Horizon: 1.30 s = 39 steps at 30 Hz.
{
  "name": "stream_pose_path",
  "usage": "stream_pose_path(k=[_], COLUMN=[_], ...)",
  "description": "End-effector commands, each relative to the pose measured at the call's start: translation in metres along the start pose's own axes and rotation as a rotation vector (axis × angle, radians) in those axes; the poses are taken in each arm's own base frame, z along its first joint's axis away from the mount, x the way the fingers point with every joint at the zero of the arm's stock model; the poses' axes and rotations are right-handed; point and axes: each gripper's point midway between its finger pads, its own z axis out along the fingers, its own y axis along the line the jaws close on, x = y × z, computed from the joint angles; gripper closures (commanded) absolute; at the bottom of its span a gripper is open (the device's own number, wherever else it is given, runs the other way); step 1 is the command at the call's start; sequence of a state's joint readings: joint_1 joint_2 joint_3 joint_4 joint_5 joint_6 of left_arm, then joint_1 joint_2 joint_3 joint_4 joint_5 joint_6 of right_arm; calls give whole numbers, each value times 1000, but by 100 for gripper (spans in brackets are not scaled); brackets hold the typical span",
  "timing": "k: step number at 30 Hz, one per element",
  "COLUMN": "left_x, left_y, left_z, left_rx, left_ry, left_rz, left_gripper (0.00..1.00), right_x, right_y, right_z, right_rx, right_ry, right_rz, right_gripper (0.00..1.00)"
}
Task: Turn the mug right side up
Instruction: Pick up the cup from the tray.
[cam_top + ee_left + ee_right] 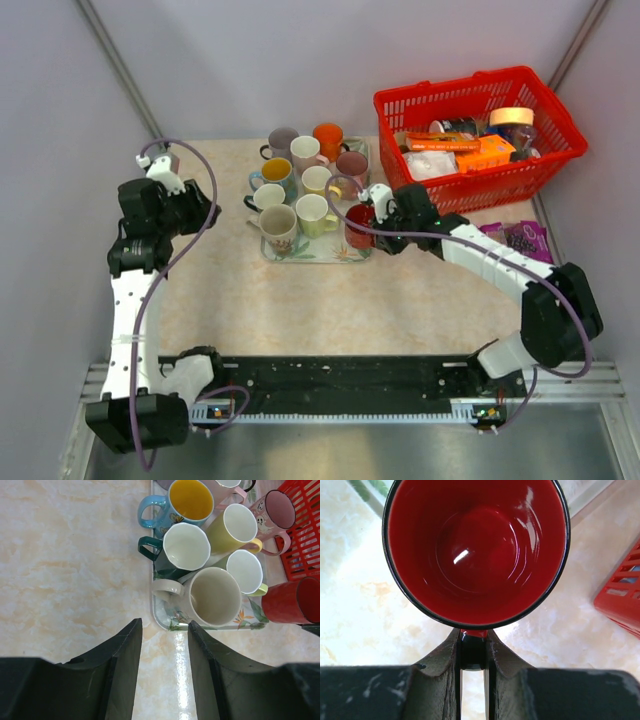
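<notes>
My right tool [472,641] is closed down narrow on the handle [472,649] of the red mug [475,550]. The two fingers [447,655] pinch it from either side, with only the thickness of the handle between them. In my right wrist view the mug's mouth faces straight back at the camera, so I look down into its glossy red inside and dark rim. From the left wrist view I see its red side wall, with the mouth turned towards the right arm. I cannot tell whether its base rests on anything.

From above, the mug sits at the right-hand edge of the flowered tray [310,255], between the tray's other mugs and the red basket [470,100].

My left tool [165,630] stands about half open and holds nothing. It touches nothing, and bare desk [65,570] shows through the gap. It hangs high above the desk, well to the left of the tray. Ahead of it on the tray is a cream mug [215,597] with its mouth up. Behind that come a dark green mug [185,547], a blue mug with a yellow inside [190,500], a yellow-green mug [240,527] and a pink mug [277,510]. All stand upright and are packed close together.
</notes>
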State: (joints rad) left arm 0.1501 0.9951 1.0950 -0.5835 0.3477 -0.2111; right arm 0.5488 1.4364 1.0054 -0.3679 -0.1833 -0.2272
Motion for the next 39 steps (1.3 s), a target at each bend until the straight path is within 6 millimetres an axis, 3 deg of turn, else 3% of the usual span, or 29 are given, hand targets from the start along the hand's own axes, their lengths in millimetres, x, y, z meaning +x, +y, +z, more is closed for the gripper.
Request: stream_pose_path(k=[1,3,10,14,17,21,24,26,29,31,35,39], left_x=[-22,-20,-16,-17,-19,-24,-23,-22,-22,-20,-18,-14], left_y=[-6,-5,-3,-4,-4,-6,-4,-4,-4,-2,4,13], left_z=[-10,-10,-12,-12,-13,-15,-14,-14,-14,-14,-13,-6], left_rx=[17,16,11,14,12,18,15,13,13,7,-18,-50], left_ry=[-84,-82,-84,-90,-97,-112,-110,-108,-104,-98,-80,-53], left_rz=[26,23,22,23,19,20,18,14,14,18,34,55], left_gripper=[53,53,53,53,53,53,53,52,51,50,48,39], right_x=[-57,-55,-69,-66,-58,-59,-58,-56,-56,-59,-81,-110], right_y=[-21,-27,-17,-11,-17,-10,-1,8,17,18,1,-21], right_z=[4,10,33,46,55,61,62,61,47,30,-21,-65], right_rx=[98,136,135,138,191,172,136,86,39,21,34,90], right_ry=[-151,-136,-133,-113,-96,-100,-96,-87,-83,-89,-147,-227], right_rz=[107,175,224,298,390,397,387,377,342,314,279,269], right_gripper=[100,100,100,100,100,100,84,61,39,34,27,9])
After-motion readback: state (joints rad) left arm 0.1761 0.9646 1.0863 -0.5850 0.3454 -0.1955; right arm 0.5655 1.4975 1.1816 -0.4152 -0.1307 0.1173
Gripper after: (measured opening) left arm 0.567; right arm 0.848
